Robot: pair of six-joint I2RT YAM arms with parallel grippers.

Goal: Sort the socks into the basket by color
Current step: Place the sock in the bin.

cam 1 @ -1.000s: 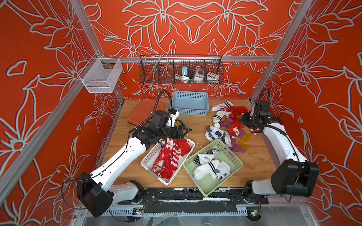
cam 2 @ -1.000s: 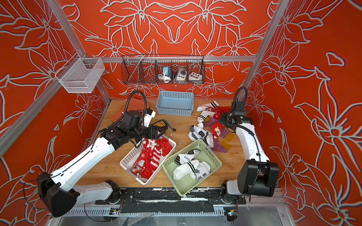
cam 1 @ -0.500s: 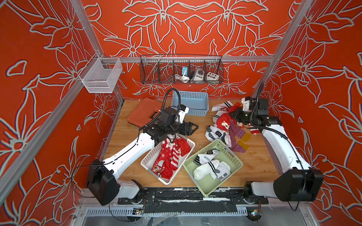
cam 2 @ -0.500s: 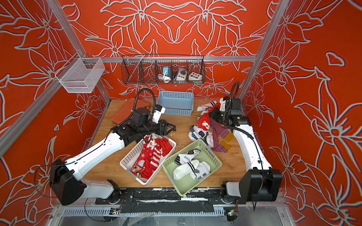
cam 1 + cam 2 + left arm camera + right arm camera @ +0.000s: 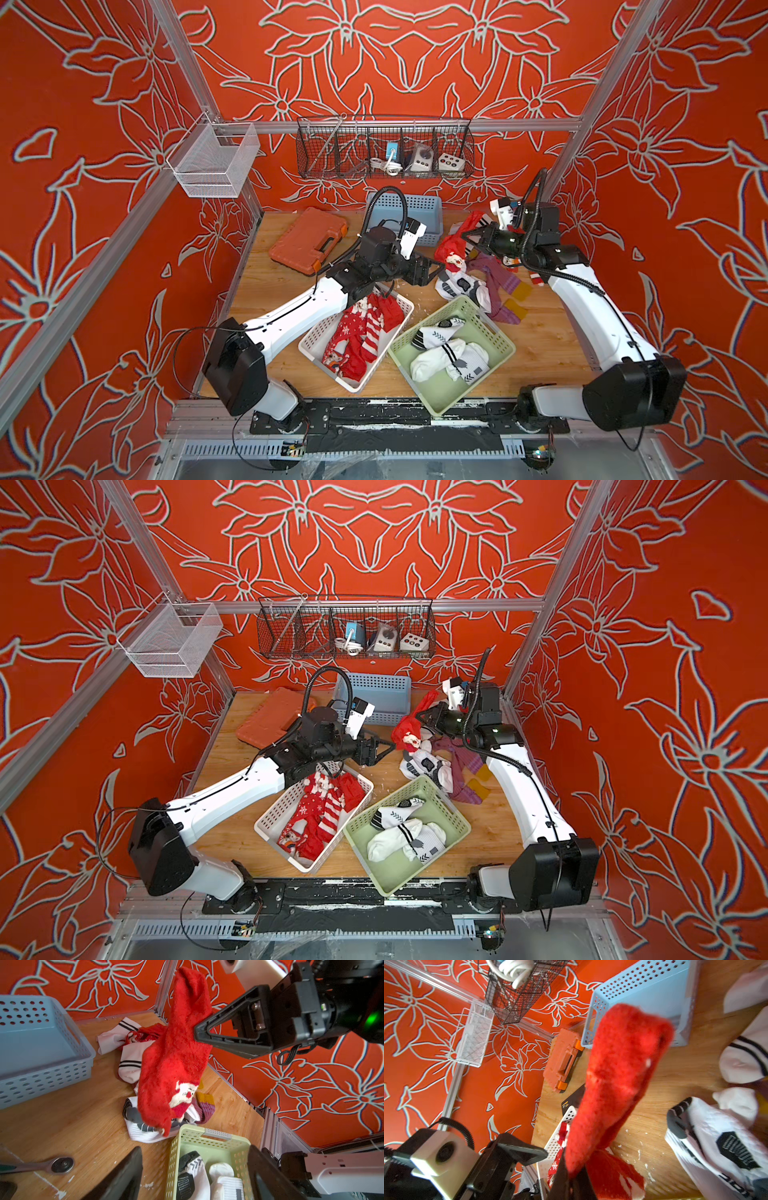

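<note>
My right gripper [image 5: 466, 237] [image 5: 571, 1178] is shut on a red sock [image 5: 451, 249] [image 5: 176, 1059] with a white face motif, which hangs in the air above the loose pile. My left gripper [image 5: 437, 269] [image 5: 194, 1148] stands open and empty just beside the hanging sock, pointing at it. On the table under it lie white socks [image 5: 459, 286] and purple socks [image 5: 498, 282] with yellow patches. The white basket [image 5: 353, 384] holds several red socks, and the green basket [image 5: 432, 405] holds white ones.
A blue basket [image 5: 422, 208] stands at the back. An orange tool case [image 5: 309, 241] lies at the back left. A ratchet [image 5: 60, 1164] lies on the wood near my left gripper. A wire rack [image 5: 384, 147] and a mesh bin [image 5: 212, 160] hang on the walls.
My right gripper has lifted the red sock off the pile and carried it leftward. My left arm has swung from over the white basket toward the sock.
</note>
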